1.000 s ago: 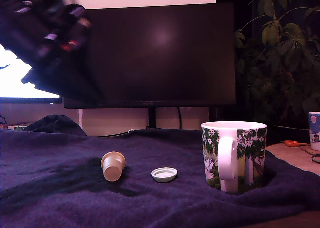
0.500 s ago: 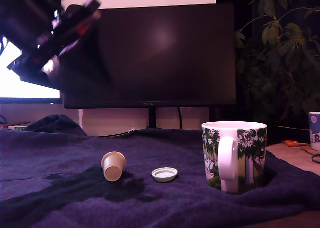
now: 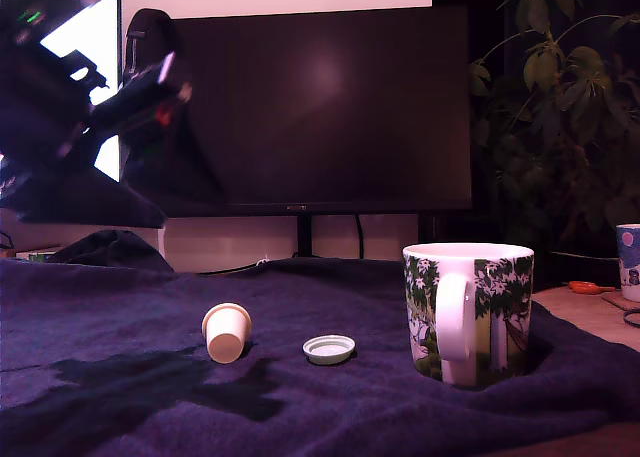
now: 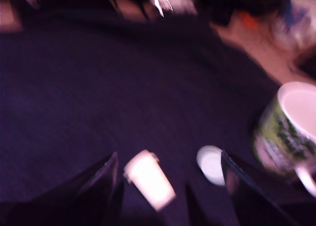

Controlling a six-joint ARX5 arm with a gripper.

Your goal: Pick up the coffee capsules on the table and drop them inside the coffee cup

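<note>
Lowered, shifted jaws [image 4: 168, 186] (spread, empty) above tapered cream capsule [image 3: 226, 333], flat round disc [image 3: 329, 349].

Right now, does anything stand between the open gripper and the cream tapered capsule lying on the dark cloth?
Nothing visible does. The gripper is open above the cream tapered capsule, with bare dark cloth around it. The whitish-green round disc lies beside it, apart, toward the tree-printed white mug.

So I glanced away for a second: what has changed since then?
Only the arm moved: in the exterior view it swung down, and the open gripper took hold of nothing. The cream capsule, the round cap and the tree-printed mug stayed put.
</note>
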